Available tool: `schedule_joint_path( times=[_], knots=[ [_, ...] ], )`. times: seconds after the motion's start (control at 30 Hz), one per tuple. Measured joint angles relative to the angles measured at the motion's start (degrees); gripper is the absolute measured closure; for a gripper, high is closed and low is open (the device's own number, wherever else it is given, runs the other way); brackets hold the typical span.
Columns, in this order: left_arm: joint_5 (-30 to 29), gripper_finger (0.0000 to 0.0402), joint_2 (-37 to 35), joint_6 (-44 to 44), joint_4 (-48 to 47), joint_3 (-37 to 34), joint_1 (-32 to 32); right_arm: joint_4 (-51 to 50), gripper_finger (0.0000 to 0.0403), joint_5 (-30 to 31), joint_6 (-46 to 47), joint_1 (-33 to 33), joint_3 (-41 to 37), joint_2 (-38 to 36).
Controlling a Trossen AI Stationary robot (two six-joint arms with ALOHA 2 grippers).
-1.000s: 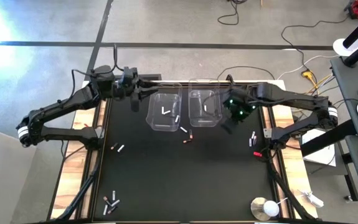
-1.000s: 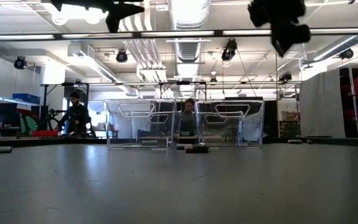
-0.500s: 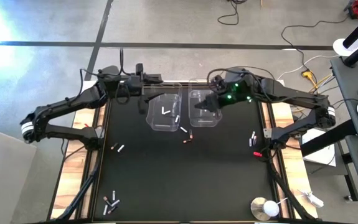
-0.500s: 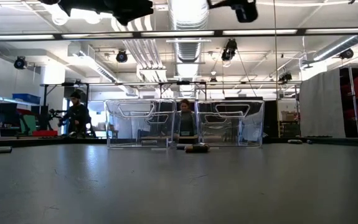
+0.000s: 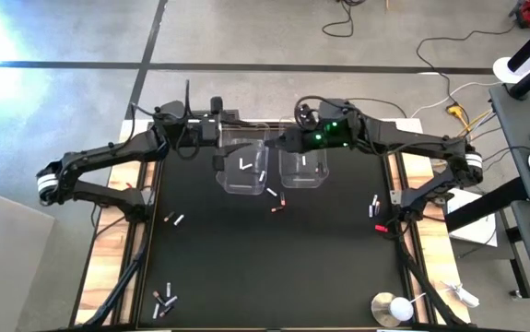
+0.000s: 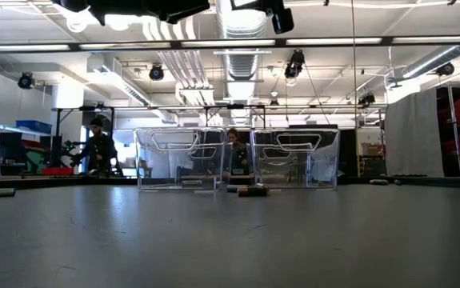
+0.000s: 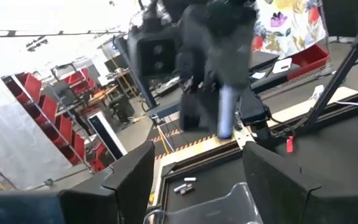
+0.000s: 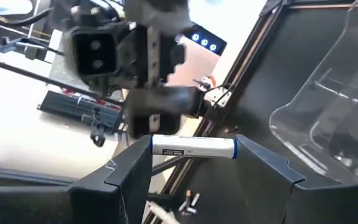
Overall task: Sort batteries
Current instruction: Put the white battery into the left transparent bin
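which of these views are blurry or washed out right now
Left wrist view: the right gripper and its battery smear with motion blur; the background at upper left is blown out. Right wrist view: battery sharp, left gripper behind it blurred. High view: glare at the upper left corner.

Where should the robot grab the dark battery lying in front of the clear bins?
Around the middle of the dark battery, from straight above, fingers across its narrow width: it lies flat on the mat, with a white battery close beside.

You see both dark grippers cut off by the low view's top edge; the small table batteries (image 5: 172,219) are too small to identify.
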Motion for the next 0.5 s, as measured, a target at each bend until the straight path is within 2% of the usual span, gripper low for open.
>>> schedule_joint_path(
  times=[0.33, 0.5],
  knots=[
    [-0.12, 0.0180, 3.09, -5.31, 1.56, 0.00, -3.62, 5.29, 0.0202, 1.35, -0.83, -0.25, 0.07, 3.00],
    [-3.53, 0.0180, 4.83, -5.55, 5.03, 0.00, -4.89, 5.76, 0.0202, 1.17, -0.81, -0.25, 0.07, 3.71]
  ],
)
